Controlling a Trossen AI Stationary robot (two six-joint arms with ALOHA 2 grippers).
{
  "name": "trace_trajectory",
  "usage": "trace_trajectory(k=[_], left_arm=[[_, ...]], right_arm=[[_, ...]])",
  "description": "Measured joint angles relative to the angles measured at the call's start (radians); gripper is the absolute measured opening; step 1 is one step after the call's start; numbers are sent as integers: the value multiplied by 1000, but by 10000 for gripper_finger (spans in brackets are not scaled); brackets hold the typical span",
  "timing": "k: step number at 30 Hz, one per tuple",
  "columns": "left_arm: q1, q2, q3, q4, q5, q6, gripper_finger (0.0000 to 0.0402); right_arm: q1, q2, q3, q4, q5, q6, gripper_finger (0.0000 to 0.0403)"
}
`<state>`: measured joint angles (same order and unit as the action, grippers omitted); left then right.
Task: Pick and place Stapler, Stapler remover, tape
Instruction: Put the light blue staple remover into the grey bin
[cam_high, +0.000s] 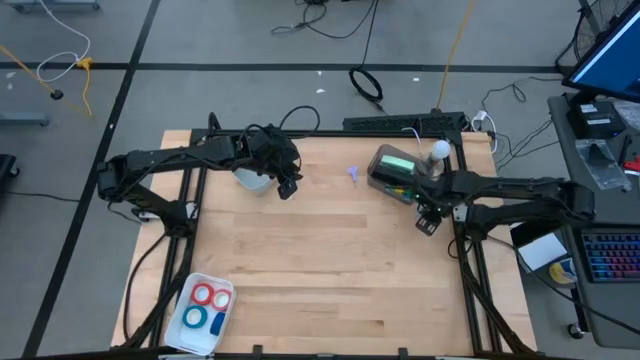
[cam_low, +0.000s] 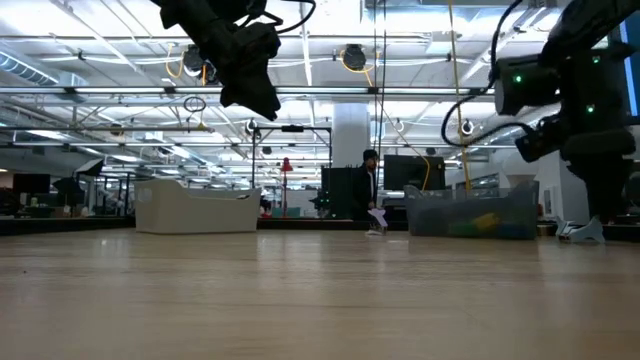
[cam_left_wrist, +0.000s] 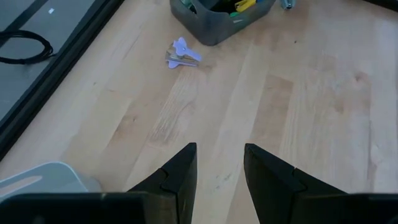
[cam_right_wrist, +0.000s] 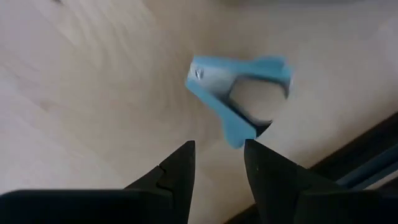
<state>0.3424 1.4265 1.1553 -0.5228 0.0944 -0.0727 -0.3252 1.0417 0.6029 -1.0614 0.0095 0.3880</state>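
Note:
A light-blue stapler remover (cam_right_wrist: 239, 99) lies on the wooden table near its right edge. My right gripper (cam_right_wrist: 219, 155) hangs open just above it, pointing down; in the high view this gripper (cam_high: 428, 222) hides it. A purple stapler remover (cam_left_wrist: 181, 55) lies on the table at the far middle (cam_high: 353, 173). My left gripper (cam_left_wrist: 221, 165) is open and raised over the far left part of the table (cam_high: 288, 186). Red and blue tape rolls (cam_high: 207, 306) lie in a white tray (cam_high: 232, 296) at the near left. The stapler is out of view.
A grey bin (cam_high: 398, 172) with green and yellow things in it stands at the far right, close behind my right gripper. A white container (cam_high: 250, 180) sits under my left arm. The table's right edge and a dark frame rail (cam_right_wrist: 367, 168) run close to the blue remover.

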Motion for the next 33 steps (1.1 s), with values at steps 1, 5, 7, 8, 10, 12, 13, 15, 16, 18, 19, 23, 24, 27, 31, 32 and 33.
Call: trace_trajectory(k=[1,5,7,8,10,12,13,15,16,18,19,23,24,27,31,32,33], left_arm=[[0,0,0,0,0,0,131],[0,0,0,0,-16,0,131],[2,0,0,0,-18,0,131],[4,0,0,0,-18,2,131],[6,0,0,0,-18,8,131],[9,0,0,0,-18,8,131],[10,0,0,0,-18,8,131],[11,0,0,0,-18,8,131],[12,0,0,0,-18,8,131],[13,0,0,0,-18,8,131],[13,0,0,0,-18,8,131],[13,0,0,0,-18,9,131],[14,0,0,0,-18,9,131],[18,0,0,0,-19,9,131],[23,0,0,0,-19,9,131],[23,0,0,0,-19,9,131],[23,0,0,0,-19,9,131]], right_arm=[[0,16,-4,-1,-10,5,130],[0,68,-6,8,-11,14,130],[0,83,-6,16,-11,15,130],[0,88,-6,16,-11,16,130],[0,93,-6,14,-11,16,130],[0,91,-6,16,-10,16,130],[0,90,-6,17,-10,16,130],[0,82,-6,20,-9,17,130],[0,77,-6,23,-7,22,130],[0,65,-6,27,8,36,130],[0,58,-6,25,19,42,130],[0,32,-6,27,21,45,130],[0,27,-6,28,21,45,130],[0,14,-6,44,20,46,130],[0,13,-6,61,16,46,126],[0,13,-6,67,16,46,122],[0,14,-6,73,16,46,117]])
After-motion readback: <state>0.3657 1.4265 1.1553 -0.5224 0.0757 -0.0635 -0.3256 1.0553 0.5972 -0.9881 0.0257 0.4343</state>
